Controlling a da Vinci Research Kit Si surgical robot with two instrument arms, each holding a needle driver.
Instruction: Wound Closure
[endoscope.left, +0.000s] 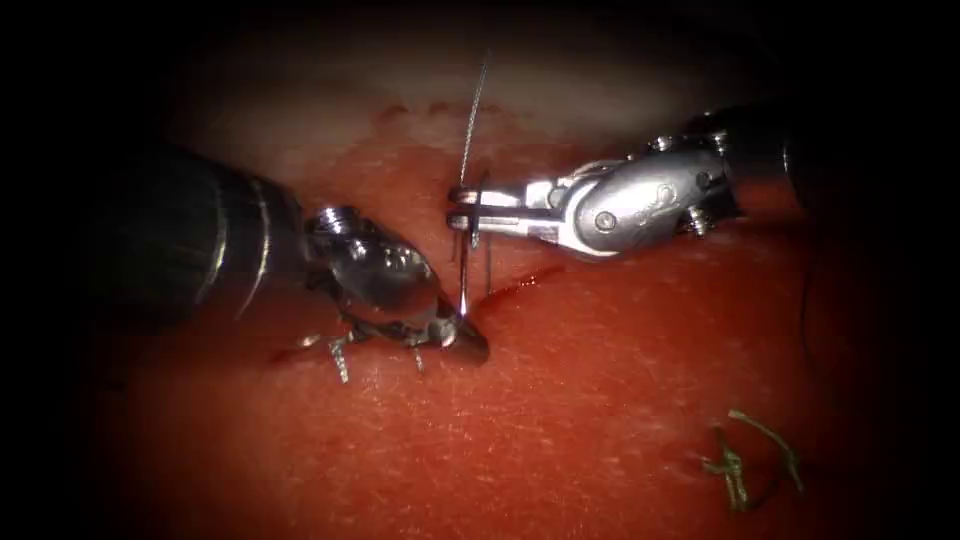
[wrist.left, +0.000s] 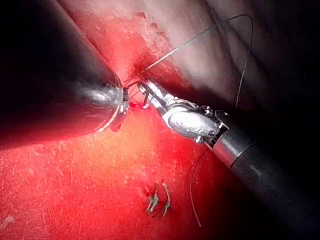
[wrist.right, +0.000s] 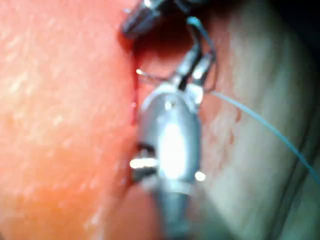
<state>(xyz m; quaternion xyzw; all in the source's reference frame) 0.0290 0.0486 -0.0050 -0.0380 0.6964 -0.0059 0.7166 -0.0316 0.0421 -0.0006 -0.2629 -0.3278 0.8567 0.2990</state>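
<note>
The curved needle (endoscope.left: 465, 275) stands nearly upright over the cut (endoscope.left: 520, 285) in the tissue (endoscope.left: 600, 400). My right tool (endoscope.left: 465, 208) comes in from the right, jaws parted at the needle's upper part, close to where the thread (endoscope.left: 473, 120) leaves it and runs up and away. My left tool (endoscope.left: 462, 335) lies low on the tissue from the left, jaws shut on the needle's lower end. Whether the point sits in the tissue is hidden. The left wrist view has the right tool (wrist.left: 145, 92) on the needle (wrist.left: 134, 86). The right wrist view has the right tool (wrist.right: 194, 67) and thread (wrist.right: 260, 122).
Red fluid wets the tissue around the cut. Short thread ends (endoscope.left: 340, 362) stick up just left of the left tool's tip. Greenish cut ends of thread (endoscope.left: 745, 460) lie at the lower right, also (wrist.left: 157, 200). A dark strand of thread (endoscope.left: 806, 300) hangs at the far right.
</note>
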